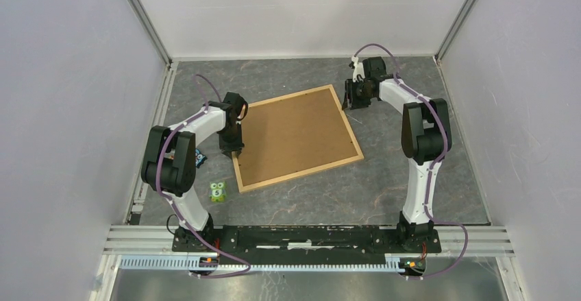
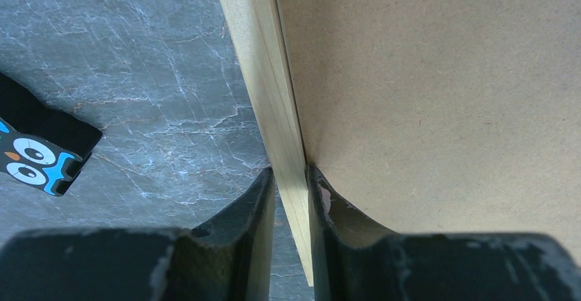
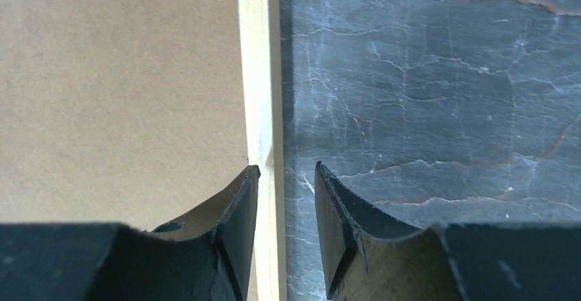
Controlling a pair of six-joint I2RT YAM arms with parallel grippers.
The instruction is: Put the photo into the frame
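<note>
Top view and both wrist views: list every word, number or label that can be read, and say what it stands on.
"5": on the small green block.
Black-and-blue owl block: a drawn face only, no lettering.
Frame and brown backing board: no text.

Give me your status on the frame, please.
Left gripper shut on left strip of thin light wooden frame. Right gripper open astride right strip. Brown board fills frame; photo unseen.
</note>
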